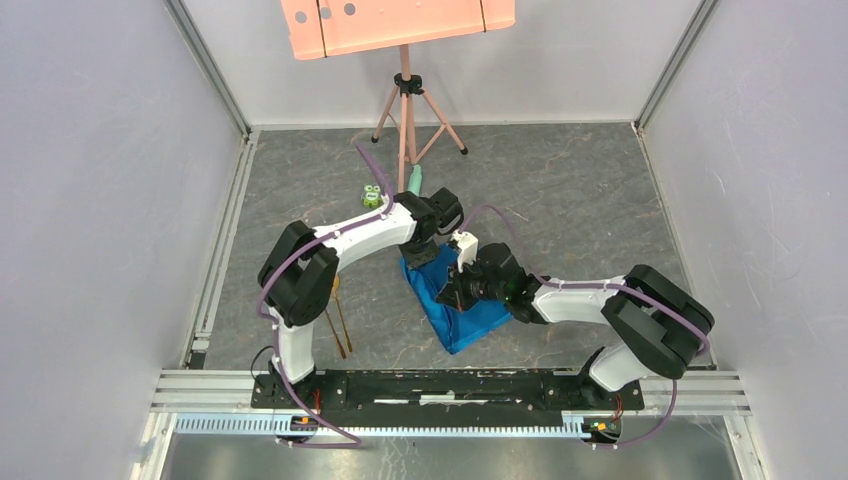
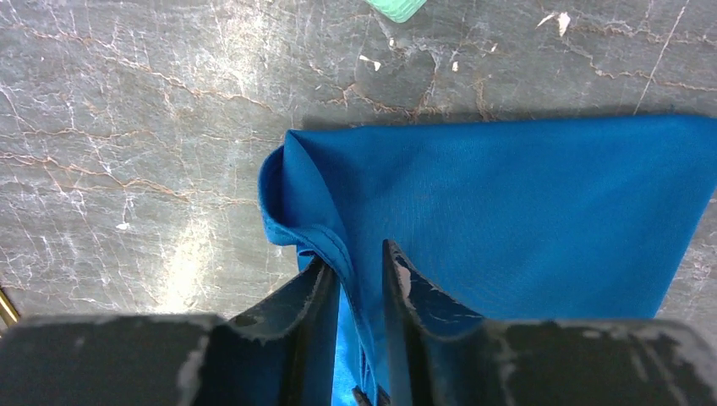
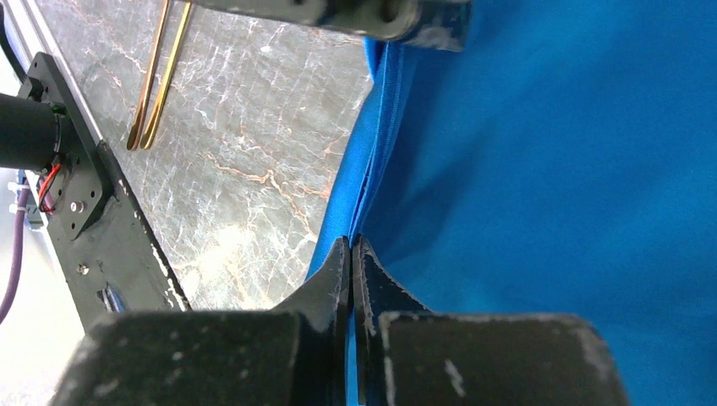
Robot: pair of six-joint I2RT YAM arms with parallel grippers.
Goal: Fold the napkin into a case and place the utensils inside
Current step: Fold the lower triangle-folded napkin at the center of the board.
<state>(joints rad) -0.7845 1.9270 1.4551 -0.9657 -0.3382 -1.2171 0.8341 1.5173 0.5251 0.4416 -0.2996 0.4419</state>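
napkin: bright blue soft cloth napkin (image 1: 470, 318) lies mid-table on the dark marbled tabletop (image 1: 560, 200). It is doubled into a slanted band, not yet a narrow case.
left gripper: the left gripper (image 2: 362, 283) is loosely around the curled hem at the far corner, with cloth running between the fingers. My read is that it is opening there, not pinning that end.
right gripper: the right gripper (image 3: 351, 254) has its tips pressed together on the stacked edge, apparently along the same side. This looks like a one-point hold for carrying that edge over.
utensils: thin gold metal fork and spoon, the utensils (image 1: 338, 322), lie side by side left of the napkin. They sit near the left arm's base, clear of the cloth, and neither gripper is on them.
around: small green toy (image 1: 372, 196) and pale green tube (image 1: 414, 181) sit just beyond the napkin's far end. The pink tripod (image 1: 405, 110) is further back.
in the way: the tube is closest, near the far hem. The two wrists crowd each other over the cloth, so I'd watch for contact during the fold.
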